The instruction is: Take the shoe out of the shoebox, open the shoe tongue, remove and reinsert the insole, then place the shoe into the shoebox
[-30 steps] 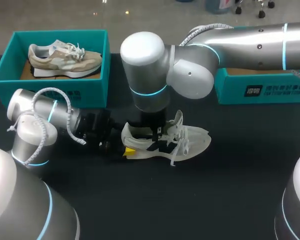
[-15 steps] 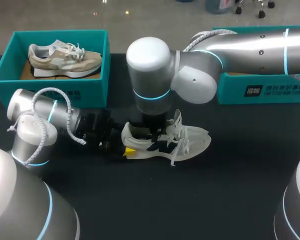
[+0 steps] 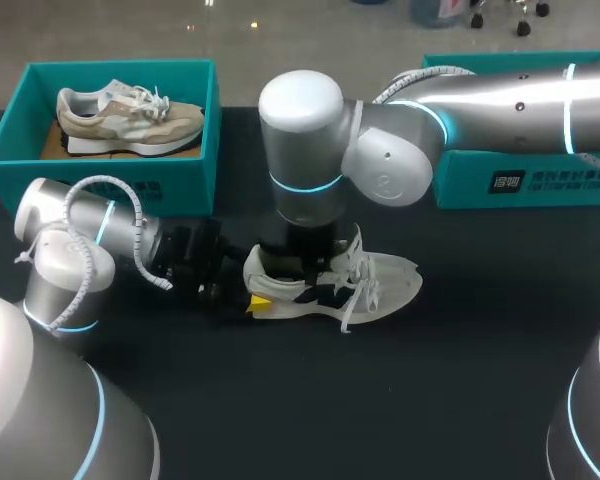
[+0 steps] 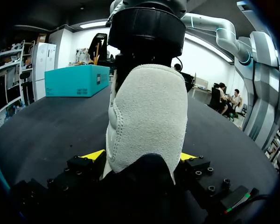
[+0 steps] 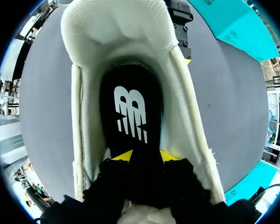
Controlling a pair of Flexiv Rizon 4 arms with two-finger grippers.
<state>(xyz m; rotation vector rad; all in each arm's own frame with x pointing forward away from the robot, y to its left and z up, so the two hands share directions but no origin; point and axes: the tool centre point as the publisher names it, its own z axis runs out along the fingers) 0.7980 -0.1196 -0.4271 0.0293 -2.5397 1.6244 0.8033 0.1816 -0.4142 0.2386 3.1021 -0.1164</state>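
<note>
On the counter: the white shoe stood on its sole on the black counter, apart from both teal boxes, so I judged the taking out as done.
Left gripper: the left gripper was closed on the heel of the white shoe, with one yellow tip at each side of it, and it held the shoe low on the counter.
Right gripper: the right gripper reached from above into the opening of the shoe, just over the insole. I could not tell whether it had hold of the insole or only touched it.
Insole: the black insole lay flat inside the shoe, its heel end under the padded collar. It did not look lifted out.
Tongue: the tongue seemed to stand up and forward, the laces hung loose and the opening was wide, so this step looked done.
Shoebox: the teal shoebox at the far left held a beige shoe. A second teal box stood at the far right, partly behind the right arm.
Step in hand: most likely the removing of the insole, at its very start.
Left to do: to pull the insole out, to put it back in, and to place the white shoe into a shoebox.
</note>
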